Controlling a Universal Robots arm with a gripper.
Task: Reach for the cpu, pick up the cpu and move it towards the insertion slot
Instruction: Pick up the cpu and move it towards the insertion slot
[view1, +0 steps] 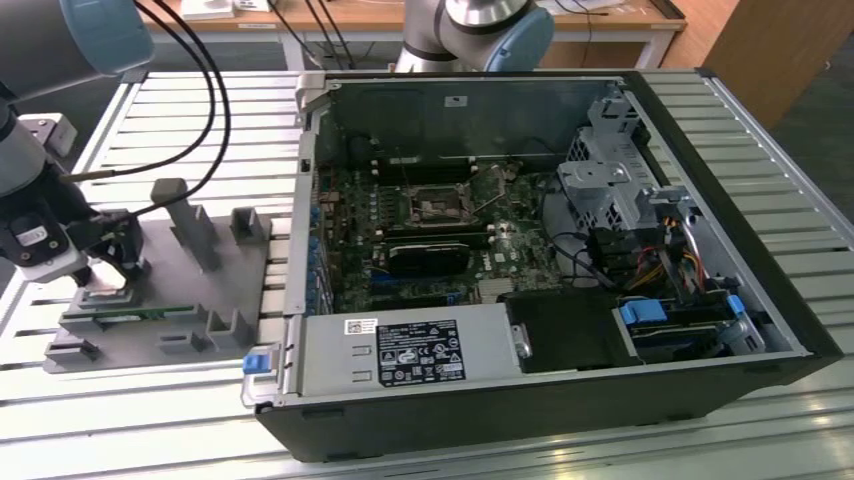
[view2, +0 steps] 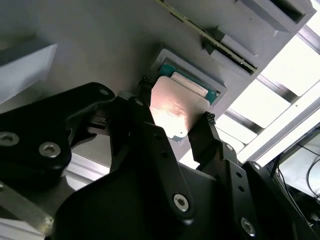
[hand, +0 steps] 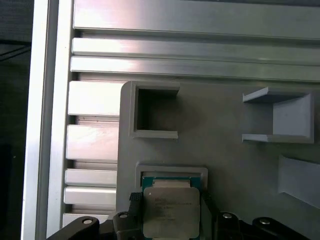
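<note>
- Exterior view: gripper (view1: 118, 262) hangs low over the grey fixture plate (view1: 214, 285) at the exterior view's left, well apart from the open computer case (view1: 461, 110).
- The insertion slot (view1: 435, 206) is on the board inside the case, a dark square with a metal frame and nothing in it.
- Green memory stick (view1: 127, 313) lies in the plate's front groove, just beside the gripper. Plate and case both sit on the slatted metal table (view1: 174, 110).
- Second wrist view: the cpu (view2: 172, 112) shows its silvery top at its grey nest (view2: 192, 65), with green board edge showing.
- Gripper (view2: 176, 107) straddles it, black fingertips (view2: 145, 92) against two opposite edges, pinching the chip.
- Can't tell if the chip is lifted off the nest floor.
- First wrist view: cpu (hand: 170, 212) in the square nest (hand: 172, 171) on the plate, with fingertips (hand: 135, 199) tight at both sides. An empty square pocket (hand: 152, 112) is near the nest.
</note>
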